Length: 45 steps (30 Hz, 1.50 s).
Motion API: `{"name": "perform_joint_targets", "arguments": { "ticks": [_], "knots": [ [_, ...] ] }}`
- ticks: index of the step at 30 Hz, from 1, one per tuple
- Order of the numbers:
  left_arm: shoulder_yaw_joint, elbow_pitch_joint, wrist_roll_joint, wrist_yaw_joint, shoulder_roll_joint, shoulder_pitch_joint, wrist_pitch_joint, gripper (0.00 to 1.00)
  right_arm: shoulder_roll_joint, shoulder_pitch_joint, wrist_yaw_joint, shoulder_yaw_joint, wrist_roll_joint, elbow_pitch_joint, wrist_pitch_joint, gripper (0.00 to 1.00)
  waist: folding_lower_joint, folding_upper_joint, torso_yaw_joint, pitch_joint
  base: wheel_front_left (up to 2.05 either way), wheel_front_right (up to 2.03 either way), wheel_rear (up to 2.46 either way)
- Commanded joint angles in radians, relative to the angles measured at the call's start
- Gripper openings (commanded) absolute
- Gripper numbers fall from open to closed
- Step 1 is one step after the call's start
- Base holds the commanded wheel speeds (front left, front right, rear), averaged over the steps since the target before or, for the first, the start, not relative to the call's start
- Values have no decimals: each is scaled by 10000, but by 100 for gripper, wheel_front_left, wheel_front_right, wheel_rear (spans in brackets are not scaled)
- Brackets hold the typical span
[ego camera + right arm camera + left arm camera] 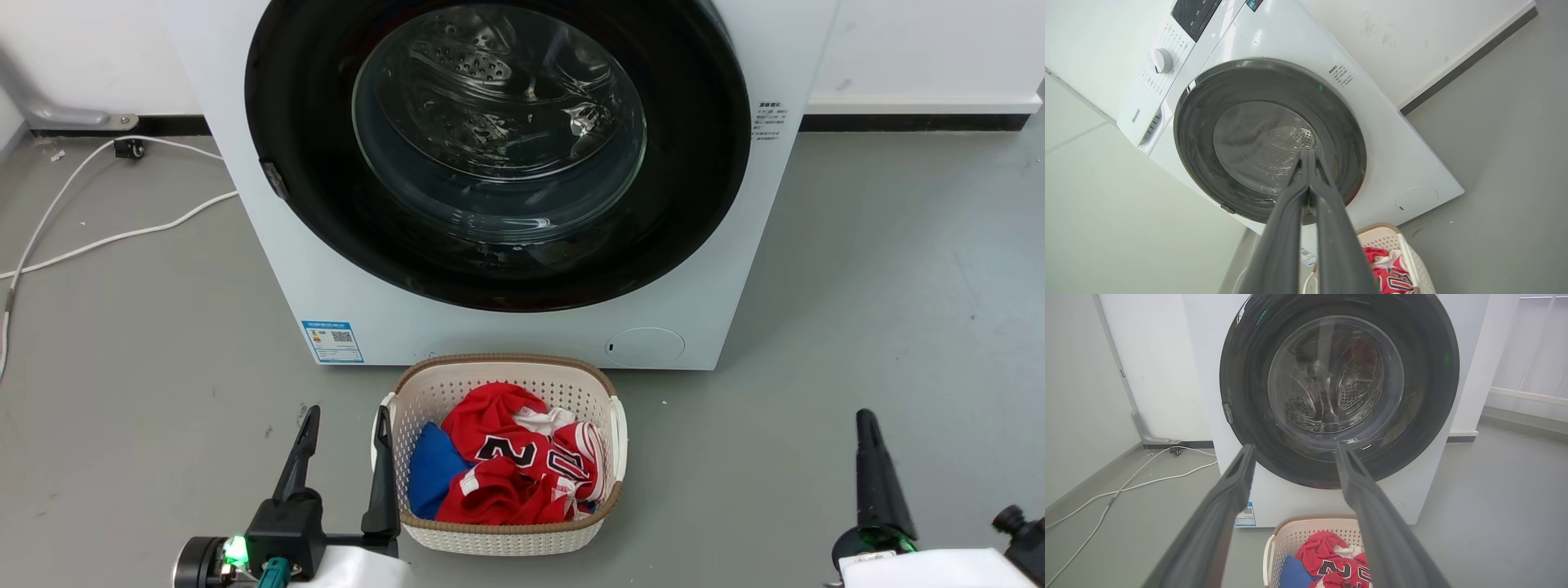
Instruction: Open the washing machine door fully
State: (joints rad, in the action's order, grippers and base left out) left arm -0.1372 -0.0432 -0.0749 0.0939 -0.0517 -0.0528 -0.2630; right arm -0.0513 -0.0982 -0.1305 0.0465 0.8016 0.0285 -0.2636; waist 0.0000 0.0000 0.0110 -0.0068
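Note:
The washing machine (pixel 351 286) is a big white box standing ahead of me on the floor. Its washing machine door (pixel 326 188), round, glossy black with a clear glass bowl, lies flat against the front, with a small latch tab on its left rim. My left gripper (pixel 347 420) is open at the lower left, beside the basket, well short of the door. In its wrist view the left gripper (pixel 1294 451) frames the door (pixel 1433 375). My right gripper (pixel 865 420) is at the lower right, its fingers pressed together on nothing; the right gripper (pixel 1306 157) points at the door (pixel 1200 122).
A cream laundry basket (pixel 608 392) with red and blue clothes sits on the grey floor right in front of the machine. White cables (pixel 122 237) trail over the floor to the left. A white wall with a dark skirting runs behind.

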Motion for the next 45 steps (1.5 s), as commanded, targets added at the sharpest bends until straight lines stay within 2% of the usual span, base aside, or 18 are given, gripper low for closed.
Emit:
{"name": "perform_joint_targets", "arguments": {
  "ticks": [1, 6, 9, 14, 17, 22, 26, 38, 45],
  "knots": [
    [-28, -3, -14, 19, 19, -47, -28, 100, 20, 146, -4, 210, 854, 117, -17, 0, 0, 0, -1, -8, 0, 0, 0],
    [-46, 8, -63, 57, 16, -67, -28, 100, 4, 298, -4, 350, 4765, 462, -17, 0, 0, 0, -3, -18, 0, 0, 0],
    [-44, -3, -57, 100, 16, -71, -28, 100, 11, 385, -4, 271, 6511, 633, -17, 0, 0, 0, 2, -13, 0, 0, 0],
    [-41, 3, 1, 147, 16, -74, -28, 100, 15, 500, -4, 487, 8300, 610, 25, 0, 0, 0, -6, 5, 0, 0, 0],
    [-22, 43, 18, 177, 16, -58, -28, 100, -5, 495, -4, 410, 9169, 204, 514, 0, 0, 0, -15, 20, 0, 0, 0],
    [-32, 69, 85, 200, 16, -13, -28, 100, 14, 240, -4, 154, 9536, -471, 1594, 0, 0, 0, -5, 60, 0, 0, 0],
    [-4, 64, 103, 220, 16, 23, -28, 100, 14, 115, -4, -49, 9668, -840, 2052, 0, 0, 0, 14, 88, 0, 0, 0],
    [60, 160, 144, 269, 17, 76, -28, 100, 12, 78, -4, -14, 9471, -983, 2221, 0, 0, 0, -10, 293, 0, 0, 0],
    [120, 290, 202, 236, 17, 466, -28, 100, 11, 633, -4, -406, 9344, -885, 2246, 0, 0, 0, -16, 904, 0, 0, 0]
  ]
}}
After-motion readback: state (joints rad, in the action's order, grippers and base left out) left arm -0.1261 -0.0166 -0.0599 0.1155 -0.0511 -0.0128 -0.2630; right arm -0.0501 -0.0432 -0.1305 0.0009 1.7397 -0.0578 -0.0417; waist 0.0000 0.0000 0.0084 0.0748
